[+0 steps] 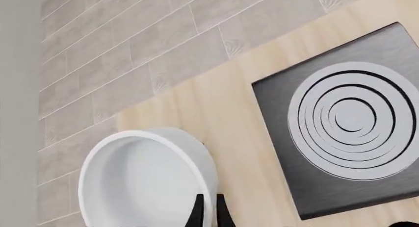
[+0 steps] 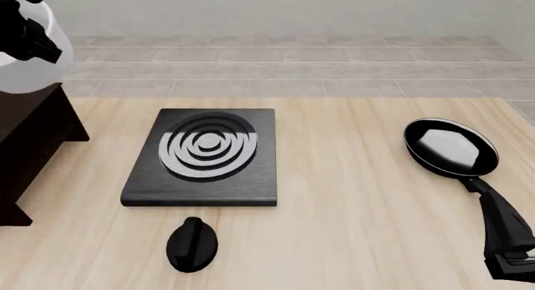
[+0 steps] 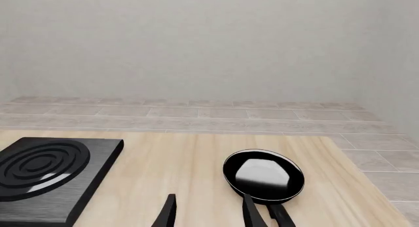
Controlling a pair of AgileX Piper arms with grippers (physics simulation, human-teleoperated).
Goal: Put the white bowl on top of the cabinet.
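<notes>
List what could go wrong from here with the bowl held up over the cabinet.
1. The left pincer pinches only the rim of the white bowl, a thin hold; the glossy wall might slip.
2. In the front view the bowl hangs near the cabinet's edge, half out of frame; released off-centre, it may tip off.
3. A fall could land it on the stove plate.
</notes>
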